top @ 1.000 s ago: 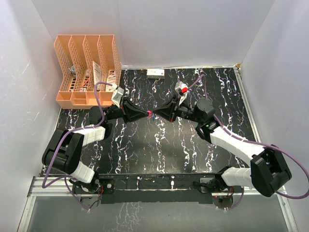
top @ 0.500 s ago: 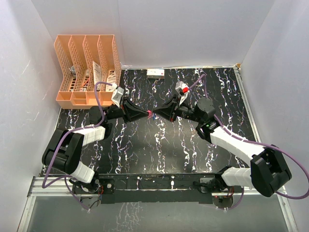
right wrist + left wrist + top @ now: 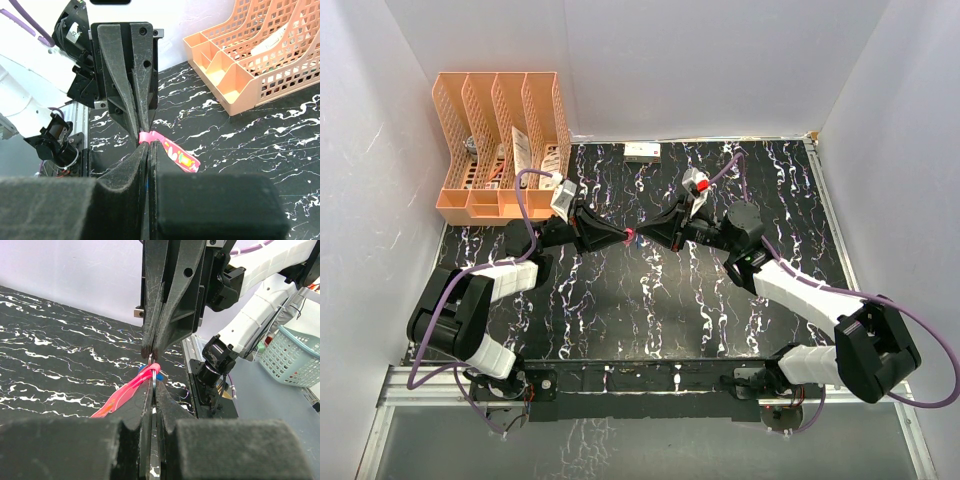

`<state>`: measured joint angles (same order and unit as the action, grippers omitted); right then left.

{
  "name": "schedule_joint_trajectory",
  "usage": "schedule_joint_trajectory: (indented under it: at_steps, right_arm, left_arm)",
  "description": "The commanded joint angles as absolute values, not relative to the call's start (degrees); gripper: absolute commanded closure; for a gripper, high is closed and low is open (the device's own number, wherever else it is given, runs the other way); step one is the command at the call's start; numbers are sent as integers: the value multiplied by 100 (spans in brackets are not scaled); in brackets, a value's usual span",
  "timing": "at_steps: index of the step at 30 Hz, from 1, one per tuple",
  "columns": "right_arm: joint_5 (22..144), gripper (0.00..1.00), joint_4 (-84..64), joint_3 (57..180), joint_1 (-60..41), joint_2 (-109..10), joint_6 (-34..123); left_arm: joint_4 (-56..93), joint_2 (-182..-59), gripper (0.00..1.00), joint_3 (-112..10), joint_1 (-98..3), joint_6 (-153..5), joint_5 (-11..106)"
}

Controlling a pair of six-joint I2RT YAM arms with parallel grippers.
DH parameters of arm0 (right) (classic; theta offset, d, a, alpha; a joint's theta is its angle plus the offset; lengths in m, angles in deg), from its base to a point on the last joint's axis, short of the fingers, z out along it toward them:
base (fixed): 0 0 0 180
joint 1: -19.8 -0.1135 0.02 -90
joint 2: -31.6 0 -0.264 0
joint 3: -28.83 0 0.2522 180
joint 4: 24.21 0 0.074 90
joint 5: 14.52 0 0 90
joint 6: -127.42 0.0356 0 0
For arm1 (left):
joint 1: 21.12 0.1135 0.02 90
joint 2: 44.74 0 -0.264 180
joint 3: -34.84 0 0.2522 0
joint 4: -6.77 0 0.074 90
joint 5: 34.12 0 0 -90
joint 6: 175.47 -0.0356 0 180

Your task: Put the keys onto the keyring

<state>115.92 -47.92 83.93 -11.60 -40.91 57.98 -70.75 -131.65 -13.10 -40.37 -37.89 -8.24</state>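
My left gripper [image 3: 622, 237] and right gripper [image 3: 646, 238] meet tip to tip above the middle of the table. In the left wrist view, my left gripper [image 3: 153, 382] is shut on the thin metal ring of the keyring [image 3: 153, 374]. Its red-pink strap [image 3: 122, 395] hangs to the left. The right gripper [image 3: 152, 351] comes from above, shut on the ring's top edge. The blue key head [image 3: 165, 375] shows just under the meeting point. In the right wrist view, my right gripper [image 3: 149, 146] is shut beside the strap [image 3: 175, 152]. The silvery-white key is hidden.
An orange file organizer [image 3: 500, 140] stands at the back left, also in the right wrist view [image 3: 260, 60]. A small white box [image 3: 642, 151] lies by the back wall. White walls close in the left, back and right sides.
The grippers stay tip to tip at the same spot. The right arm's forearm has shifted very slightly.
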Motion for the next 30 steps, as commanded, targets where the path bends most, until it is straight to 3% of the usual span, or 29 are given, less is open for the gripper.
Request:
schedule_joint_trajectory:
  at_steps: [1,30]
  right_arm:
    - [11650,100,-5192,8372,-1136,-4105,5840]
    - [11462,100,-5223,8278,-1079,-3781,6072]
  left_arm:
    - [-8184,-13070,100,-1534,-4059,-3862,-911]
    - [-8182,-13296,100,-1561,-4055,-3836,-569]
